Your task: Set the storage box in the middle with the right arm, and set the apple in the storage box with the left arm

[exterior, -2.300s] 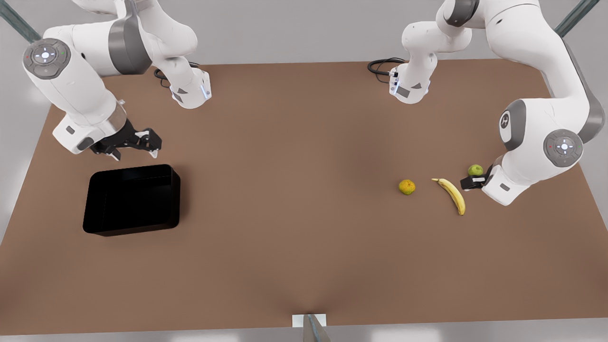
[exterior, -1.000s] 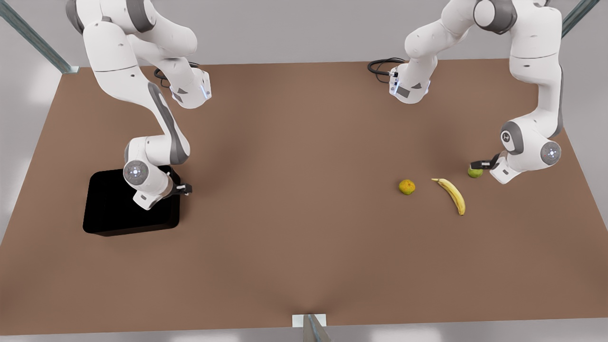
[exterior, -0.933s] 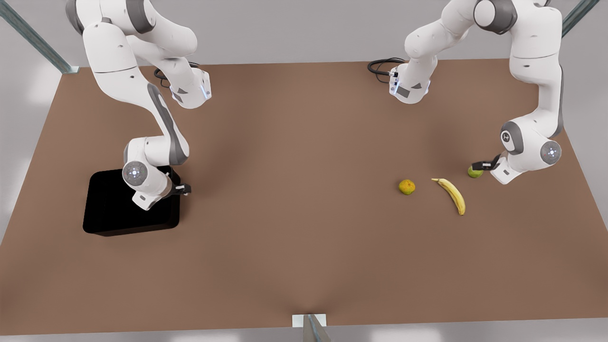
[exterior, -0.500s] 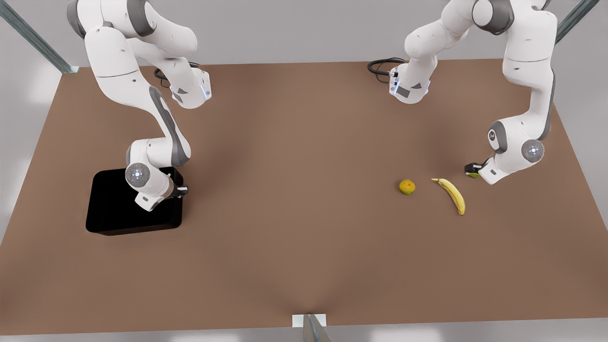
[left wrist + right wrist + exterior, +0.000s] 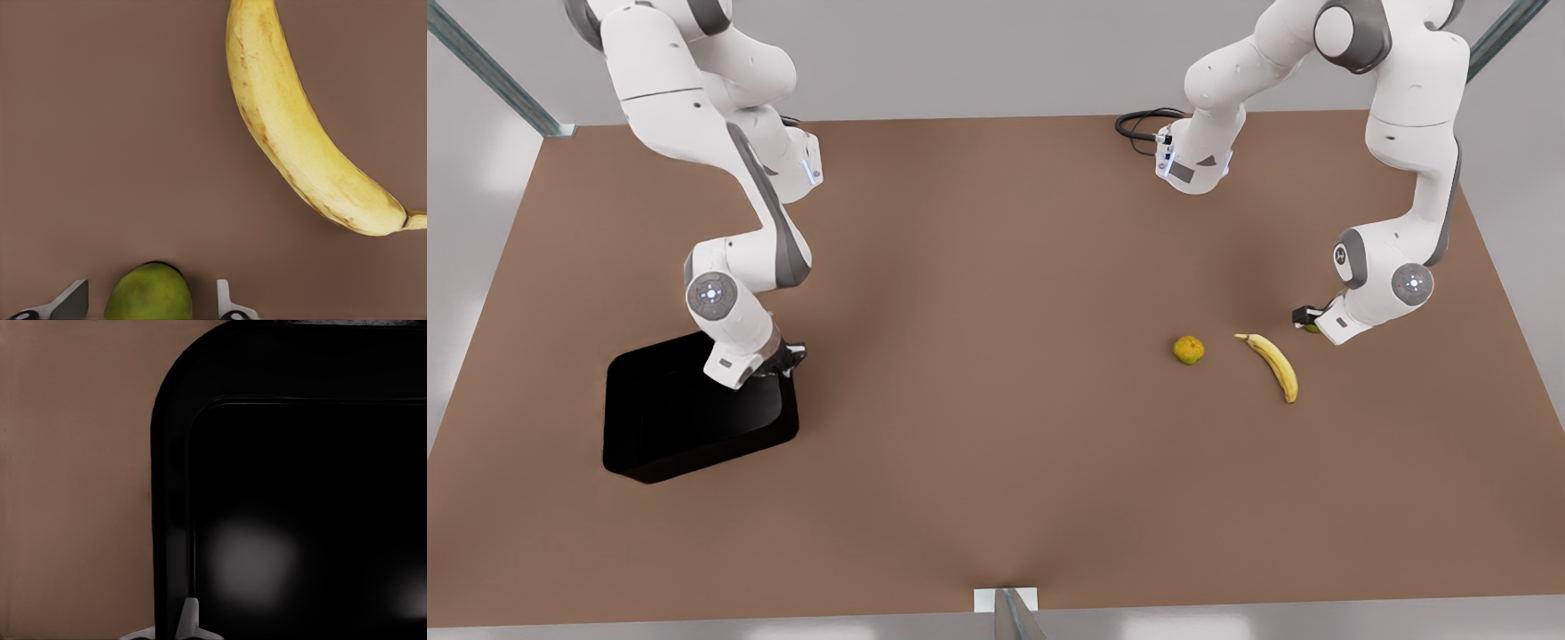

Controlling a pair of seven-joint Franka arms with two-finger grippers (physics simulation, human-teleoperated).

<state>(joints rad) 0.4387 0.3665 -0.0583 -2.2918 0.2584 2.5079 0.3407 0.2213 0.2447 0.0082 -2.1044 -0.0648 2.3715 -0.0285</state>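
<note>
The storage box (image 5: 667,418), a shallow black tray, lies skewed on the table at the front view's left. My right gripper (image 5: 787,360) is shut on its wall at the corner nearest the table's middle; in the right wrist view a fingertip (image 5: 190,613) sits against the inside of the storage box's rim (image 5: 170,487). At the front view's right the small green apple (image 5: 1312,328) is mostly hidden under my left gripper (image 5: 1307,318). In the left wrist view the apple (image 5: 148,293) sits between the open fingers (image 5: 75,300), with a gap on each side.
A yellow banana (image 5: 1276,364) (image 5: 293,133) lies just beside the apple, toward the table's middle. An orange-yellow round fruit (image 5: 1188,349) sits further that way. A black cable (image 5: 1138,120) coils by the arm base at the far edge. Brown tabletop stretches between box and fruits.
The right gripper came down onto the box wall, then dragged the box toward the middle, turning it askew. The left gripper moved over the apple, which stayed in place.
</note>
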